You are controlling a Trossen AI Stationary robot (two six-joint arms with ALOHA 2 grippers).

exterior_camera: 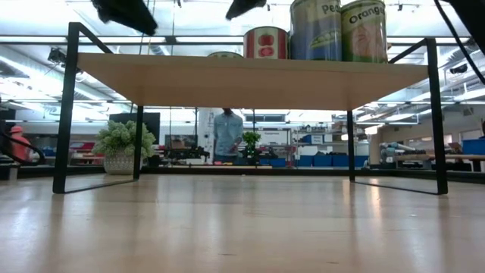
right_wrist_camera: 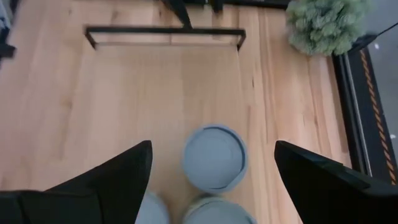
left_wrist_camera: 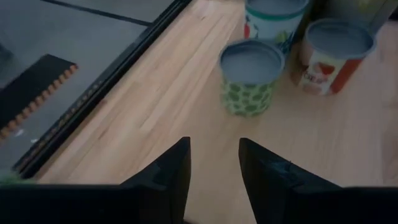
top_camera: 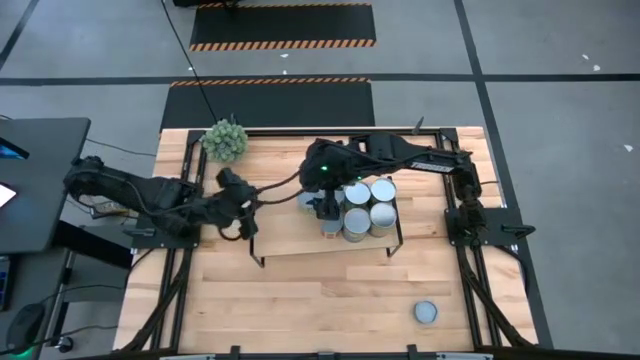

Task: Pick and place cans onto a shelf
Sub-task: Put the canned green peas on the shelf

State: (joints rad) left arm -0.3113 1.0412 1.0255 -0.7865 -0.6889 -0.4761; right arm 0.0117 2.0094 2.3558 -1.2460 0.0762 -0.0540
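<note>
From above, the right gripper (top_camera: pixel 322 205) is seen over the left end of a cluster of cans (top_camera: pixel 370 208) standing on the shelf (top_camera: pixel 290 230), the left gripper (top_camera: pixel 240 195) moves over the shelf's left end, and 1 can (top_camera: pixel 426 312) lies apart on the tabletop (top_camera: pixel 300 300). In the low view, 3 labelled cans (exterior_camera: pixel 337 30) stand on the shelf board (exterior_camera: pixel 250 76) toward its right end. In the left wrist view, narrowly parted, empty fingers (left_wrist_camera: pixel 171 171) are seen short of a green-patterned can (left_wrist_camera: pixel 250 76); in the right wrist view, fingers (right_wrist_camera: pixel 124 174) spread wide, holding nothing, flank a grey-topped can (right_wrist_camera: pixel 214 155).
</note>
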